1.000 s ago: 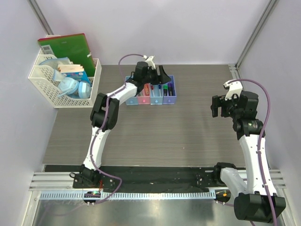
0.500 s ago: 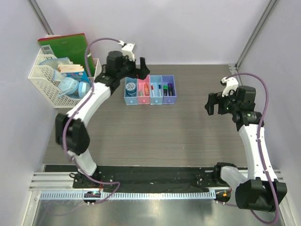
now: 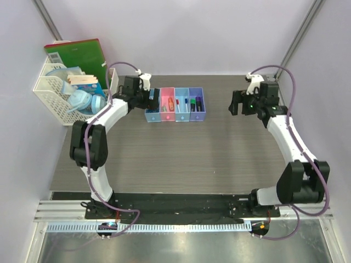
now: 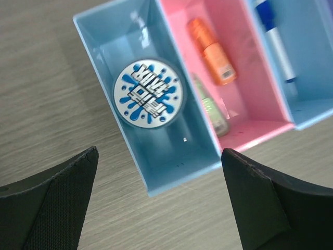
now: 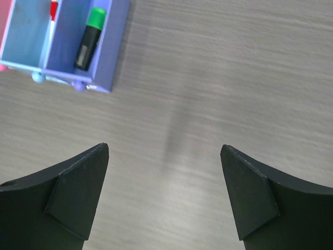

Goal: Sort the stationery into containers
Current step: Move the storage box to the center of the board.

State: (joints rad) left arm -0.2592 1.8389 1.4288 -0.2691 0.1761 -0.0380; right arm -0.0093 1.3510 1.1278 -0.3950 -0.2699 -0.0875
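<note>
A: Nearest first. Anything on the front of the worktop (image 3: 181,164)?
B: Only grey surface above the arm bases (image 3: 104,205) at the bottom of the overhead frame. I find no loose items there.
A: The arms?
B: The right tool (image 3: 237,103) hangs at centre right, well apart from the row of containers (image 3: 175,107), jaws spread and empty. Its camera shows worktop beneath, with the purple bin (image 5: 117,41) in the upper left corner and the green-black highlighter (image 5: 89,39) lying inside.
A: And the left?
B: The left tool (image 4: 158,152) hovers over the blue bin (image 4: 112,49), likewise released, holding nothing. The blue tape roll (image 4: 148,94) lies flat on that bin's floor. Next door, the pink bin (image 4: 255,99) holds the orange highlighter (image 4: 210,49) and the pale green pen (image 4: 210,107). A blue-capped marker (image 4: 273,31) sits in the light blue bin (image 4: 312,62) at upper right.
A: Which step is this?
B: The tail end, I judge: every piece I can find already lies in those containers.
A: Next move?
B: Lift the left tool straight up so its fingers (image 4: 52,208) miss the bin walls, then draw both arms home. The white basket (image 3: 55,90) at the far upper left needs no touching.
</note>
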